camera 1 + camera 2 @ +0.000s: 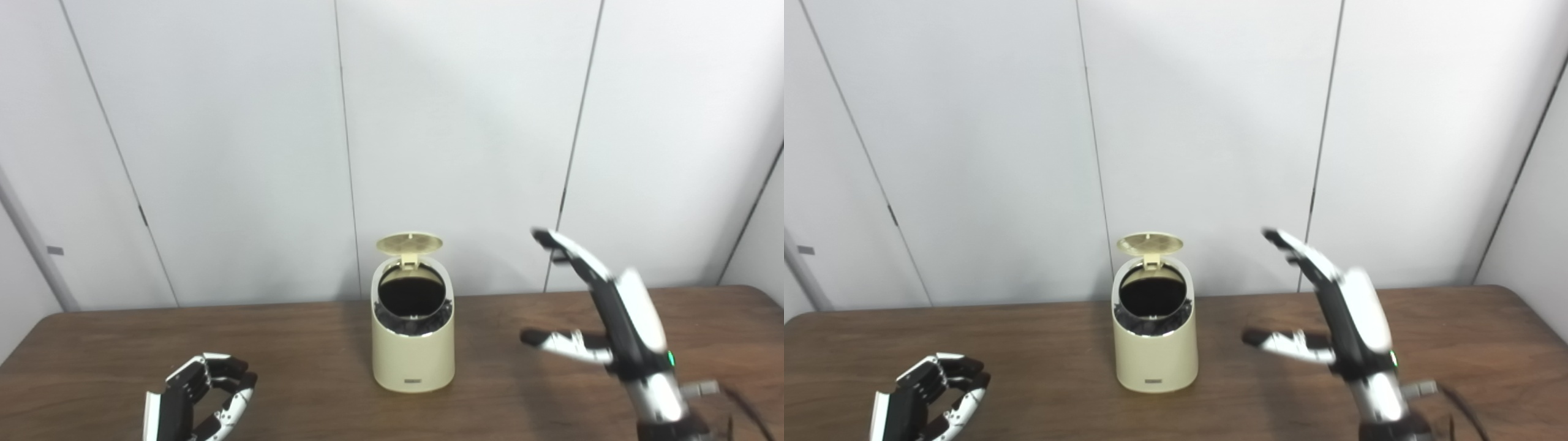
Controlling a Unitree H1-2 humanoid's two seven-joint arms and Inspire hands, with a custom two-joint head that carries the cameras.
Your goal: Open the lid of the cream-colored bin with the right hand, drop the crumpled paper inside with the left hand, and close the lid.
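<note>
**Cream bin open, crumpled paper out of sight**

Cream-coloured, glossy and round-shouldered: showed the small plastic bin (pixel 413 358) upright at the middle of the brown wood-grain table (pixel 306 349), with its thin disc lid (pixel 409 243) tipped back on the rear hinge over a dark liner (pixel 411 294). Caught the black-and-white right hand (pixel 625 324) raised beside the bin, apart from it, fingers spread and grasping nothing. Left the left hand (pixel 202 398) low at the near edge, fingers curled; could not tell whether clenched on the paper or on nothing. Likely called for a light downward press on the lid top, without tipping the bin.
</note>
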